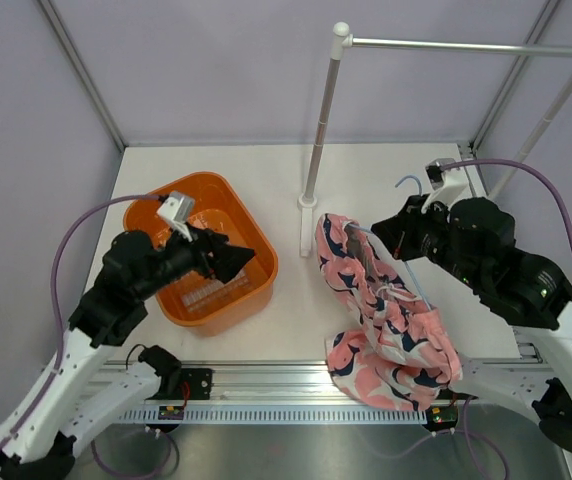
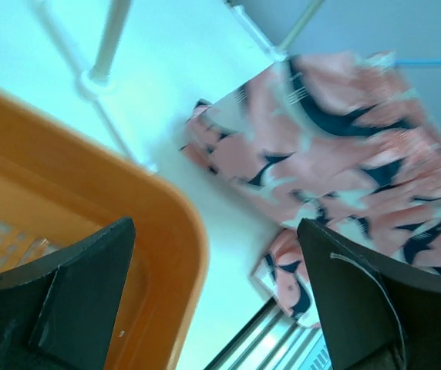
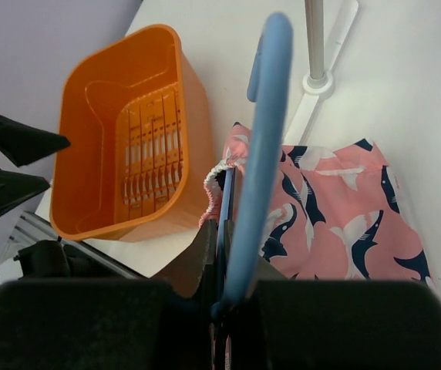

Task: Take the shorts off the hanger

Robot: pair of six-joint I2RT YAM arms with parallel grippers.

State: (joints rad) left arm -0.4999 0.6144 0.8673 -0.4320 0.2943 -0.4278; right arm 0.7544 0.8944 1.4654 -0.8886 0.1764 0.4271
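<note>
R claw (image 1: pixel 384 234) clamped the hanger (image 3: pixel 263 139), L claw (image 1: pixel 238 262) gaped over the basket (image 1: pixel 171 190), & the shorts (image 1: pixel 391 330), limp light cloth draped off that hanger onto the table (image 1: pixel 286 170), looked best pinched at a loose hem.

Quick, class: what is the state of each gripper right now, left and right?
Left gripper: open, holding nothing.
Right gripper: closed on the hanger.
</note>
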